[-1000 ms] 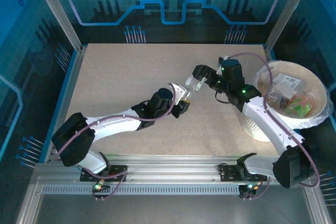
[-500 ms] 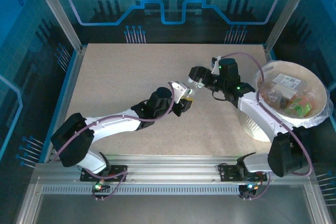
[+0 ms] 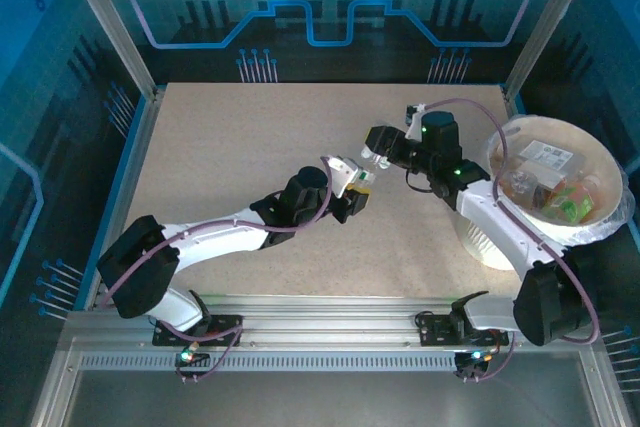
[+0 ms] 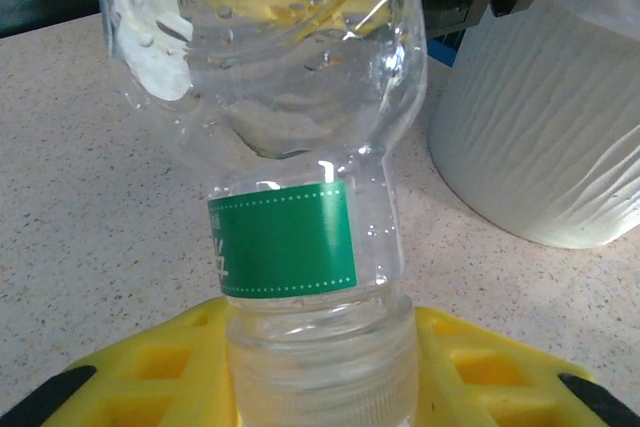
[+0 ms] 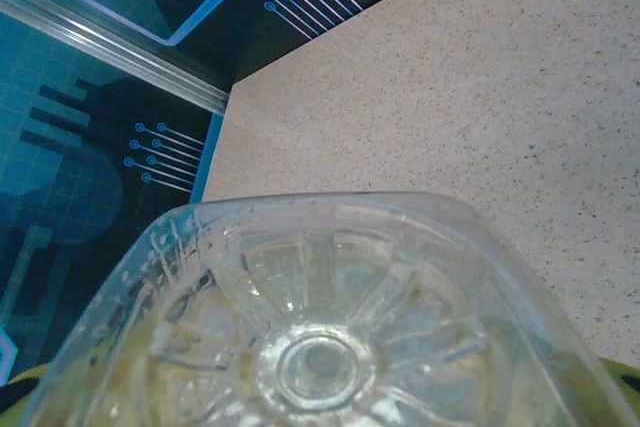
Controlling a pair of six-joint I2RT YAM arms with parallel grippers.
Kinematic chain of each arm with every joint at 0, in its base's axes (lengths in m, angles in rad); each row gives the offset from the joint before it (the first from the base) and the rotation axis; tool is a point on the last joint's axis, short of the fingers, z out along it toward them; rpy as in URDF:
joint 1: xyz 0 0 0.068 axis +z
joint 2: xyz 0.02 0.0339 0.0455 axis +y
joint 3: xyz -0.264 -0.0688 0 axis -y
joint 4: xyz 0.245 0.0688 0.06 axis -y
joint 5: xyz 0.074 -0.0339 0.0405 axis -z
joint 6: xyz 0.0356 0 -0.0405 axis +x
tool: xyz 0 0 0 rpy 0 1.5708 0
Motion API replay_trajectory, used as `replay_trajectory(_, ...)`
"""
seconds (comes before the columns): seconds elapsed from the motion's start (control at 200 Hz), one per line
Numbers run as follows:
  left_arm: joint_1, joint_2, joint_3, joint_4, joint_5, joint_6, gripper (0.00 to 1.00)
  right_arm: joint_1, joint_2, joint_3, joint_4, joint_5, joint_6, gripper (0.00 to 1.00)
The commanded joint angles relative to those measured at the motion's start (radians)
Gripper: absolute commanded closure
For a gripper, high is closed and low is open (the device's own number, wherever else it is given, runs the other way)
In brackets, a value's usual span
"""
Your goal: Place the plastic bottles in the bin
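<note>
Above table (image 3: 220, 137) | left gripper (image 4: 320, 377) pinches clear bottle (image 4: 300, 147) (green label) by cap; right gripper (image 3: 375, 154): holds same bottle by base

Even white light falls from above on the pale table (image 3: 250, 147), where the arms (image 3: 225, 235) cast only faint, soft shadows. The back wall (image 3: 330, 7) glows blue. The overhead picture is slightly soft. In the left wrist view the clear bottle (image 4: 300, 137) is sharp, with small white glints, and the bin (image 4: 540, 127) is bright. In the right wrist view the bottle's base looks close and hazy, the table's grain crisp.
</note>
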Motion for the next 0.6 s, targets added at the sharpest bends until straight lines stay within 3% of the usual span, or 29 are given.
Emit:
replay_trajectory(0.0,-0.002,-0.006,0.023,-0.009,0.033,-0.007,0.65,0.004,-0.045,0.003,0.0,0.023,-0.051,0.54)
replay_trajectory(0.13,-0.002,-0.014,0.043,-0.033,0.051,-0.019,0.53,0.01,-0.058,0.025,-0.034,0.034,-0.094,0.59)
replay_trajectory(0.28,0.0,-0.017,0.079,-0.082,0.132,-0.02,0.16,0.021,-0.087,0.072,-0.12,0.077,-0.175,0.64)
replay_trajectory(0.375,0.001,-0.044,0.079,-0.061,0.18,-0.036,0.02,0.03,-0.119,0.114,-0.204,0.136,-0.244,0.66)
replay_trajectory(0.59,0.002,-0.135,0.009,0.083,0.121,-0.046,0.01,0.033,-0.247,0.225,-0.408,0.353,-0.424,0.67)
